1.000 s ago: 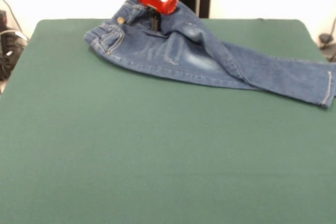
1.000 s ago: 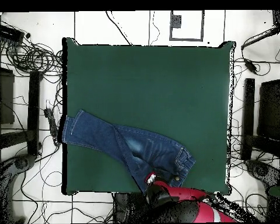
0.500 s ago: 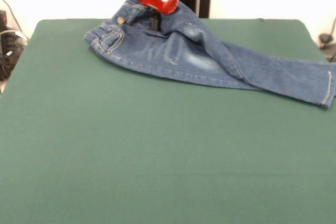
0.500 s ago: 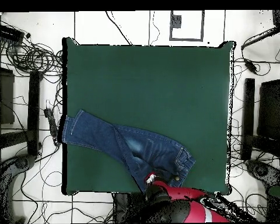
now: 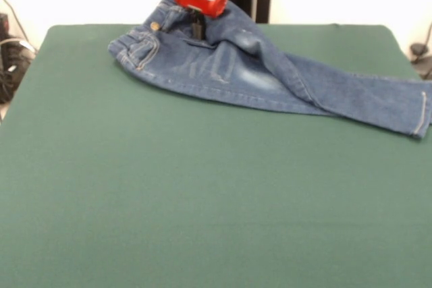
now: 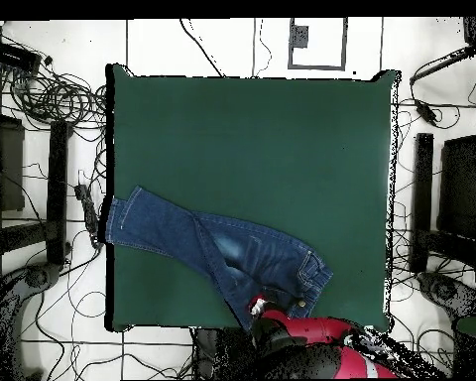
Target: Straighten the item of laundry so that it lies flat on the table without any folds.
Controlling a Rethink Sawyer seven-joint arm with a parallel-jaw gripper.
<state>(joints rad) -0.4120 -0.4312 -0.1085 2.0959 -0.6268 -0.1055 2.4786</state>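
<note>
The item of laundry (image 5: 223, 65), a small pair of blue jeans, lies along the far side of the green table (image 5: 202, 187). Its waist with the brass button is at the left and stands bunched up above the table's far edge. The two legs overlap and run to the right edge, so one leg lies over the other. My gripper (image 5: 198, 30) comes down under its red collar onto the fabric just right of the button. In the overhead view, the gripper (image 6: 256, 307) meets the waist of the jeans (image 6: 232, 253) at the table's (image 6: 252, 139) bottom edge.
Cables (image 6: 54, 99) and black frames (image 6: 54, 189) surround the table on the floor. A leg cuff of the jeans reaches the table's left edge in the overhead view. A dark object (image 5: 10, 62) sits beside the table at the left.
The gripper's red collar is still at the same height. The jeans lie as they did.
</note>
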